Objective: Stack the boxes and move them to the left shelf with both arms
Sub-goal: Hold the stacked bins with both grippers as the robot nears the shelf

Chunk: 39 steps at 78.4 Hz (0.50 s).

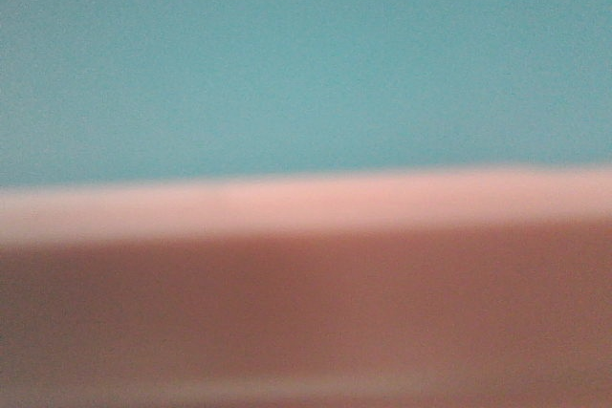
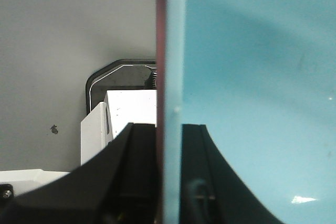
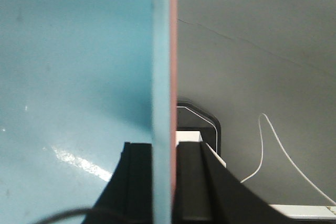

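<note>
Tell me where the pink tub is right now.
The pink tub sits outside the blue tub, their walls pinched together by the left gripper and right gripper in the wrist views.

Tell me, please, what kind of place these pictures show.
Probably an indoor lab or workshop, though little shows: a smooth grey floor, a loose white cable on it, and a white machine base.

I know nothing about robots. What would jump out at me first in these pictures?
A sky-blue tub fills about half of every view, nested in a pink tub whose rim crosses the blurred front view. In each wrist view, black gripper fingers pinch the doubled blue-and-pink wall from both sides: the left gripper at the bottom centre of its view, the right gripper likewise.
</note>
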Each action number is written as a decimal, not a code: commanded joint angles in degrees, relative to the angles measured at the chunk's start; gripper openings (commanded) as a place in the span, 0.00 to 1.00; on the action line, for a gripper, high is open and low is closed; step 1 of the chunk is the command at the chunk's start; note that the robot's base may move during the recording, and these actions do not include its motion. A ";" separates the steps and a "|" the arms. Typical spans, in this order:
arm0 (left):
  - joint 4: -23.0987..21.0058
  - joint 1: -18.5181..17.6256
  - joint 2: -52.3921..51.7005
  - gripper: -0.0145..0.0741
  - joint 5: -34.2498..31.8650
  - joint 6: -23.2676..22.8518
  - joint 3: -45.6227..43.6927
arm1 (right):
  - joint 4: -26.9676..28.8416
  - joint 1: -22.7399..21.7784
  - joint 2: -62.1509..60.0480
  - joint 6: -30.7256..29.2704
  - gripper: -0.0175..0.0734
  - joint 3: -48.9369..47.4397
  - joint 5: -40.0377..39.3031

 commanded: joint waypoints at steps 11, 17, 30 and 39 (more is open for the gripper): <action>-2.77 -0.74 -1.97 0.16 2.35 0.00 -2.04 | 0.17 0.05 -1.72 -0.07 0.27 -2.09 2.50; -2.77 -0.74 -1.97 0.16 2.35 0.00 -2.04 | 0.17 0.05 -1.72 -0.07 0.27 -2.09 2.50; -2.77 -0.74 -1.97 0.16 2.35 0.00 -2.04 | 0.17 0.05 -1.72 -0.07 0.27 -2.09 2.50; -2.77 -0.74 -1.97 0.16 2.35 0.00 -2.04 | 0.17 0.05 -1.72 -0.07 0.27 -2.09 2.50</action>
